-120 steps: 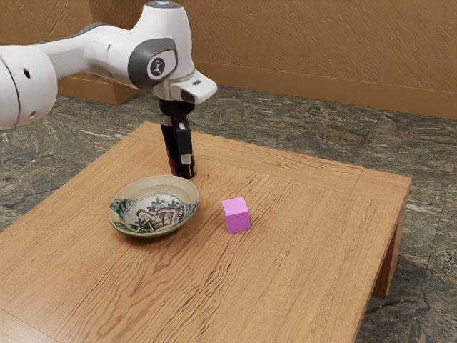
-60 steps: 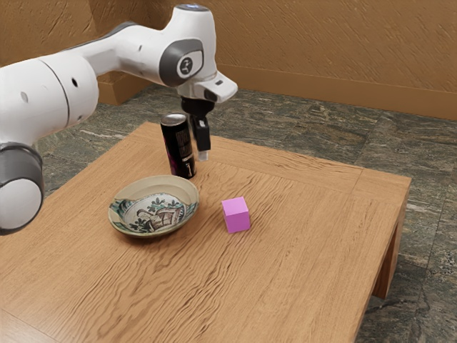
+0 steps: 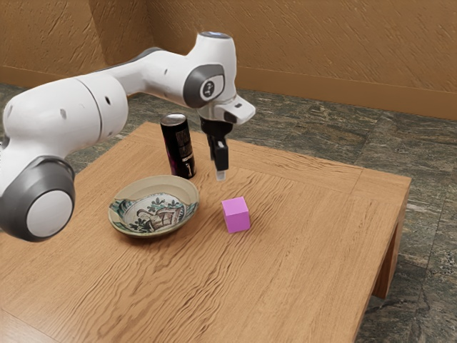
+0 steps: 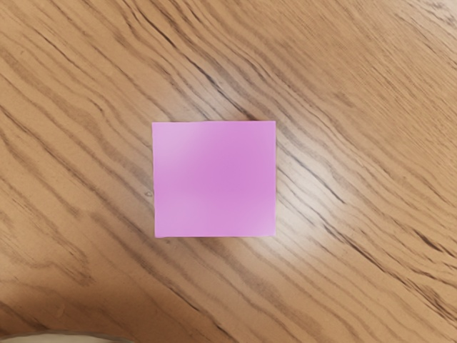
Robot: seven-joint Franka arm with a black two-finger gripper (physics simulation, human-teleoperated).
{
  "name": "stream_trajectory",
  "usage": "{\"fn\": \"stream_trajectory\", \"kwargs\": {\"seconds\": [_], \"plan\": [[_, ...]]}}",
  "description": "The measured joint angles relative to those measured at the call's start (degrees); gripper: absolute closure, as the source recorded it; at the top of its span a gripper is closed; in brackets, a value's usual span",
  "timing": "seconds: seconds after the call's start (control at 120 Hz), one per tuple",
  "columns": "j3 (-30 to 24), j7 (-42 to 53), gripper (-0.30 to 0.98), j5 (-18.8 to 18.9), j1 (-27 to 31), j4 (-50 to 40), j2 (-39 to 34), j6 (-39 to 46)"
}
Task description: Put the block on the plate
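Streaked stone flooring (image 3: 357,136) surrounds the wooden table (image 3: 314,243), brown walls (image 3: 300,43) behind.

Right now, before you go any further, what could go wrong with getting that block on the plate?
Three risks, as I judge it. The block sits loose on the table, so coming down off-center could nudge it away. The plate has a raised, sloping rim, so the block might catch on it or settle tilted. And the tall can stands close to the plate, so my arm could tip it on the way over.
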Motion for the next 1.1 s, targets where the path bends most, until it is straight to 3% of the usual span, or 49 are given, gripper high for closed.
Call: {"fn": "stream_trajectory", "kwargs": {"seconds": [0.425, 1.1], "plan": [[-1.81, -1.19, 0.00, -1.20, 0.07, -5.96, 2.08, 7.46], [-2.64, -3.57, 0.00, -1.12, 0.14, -7.11, 6.09, 12.32]]}}
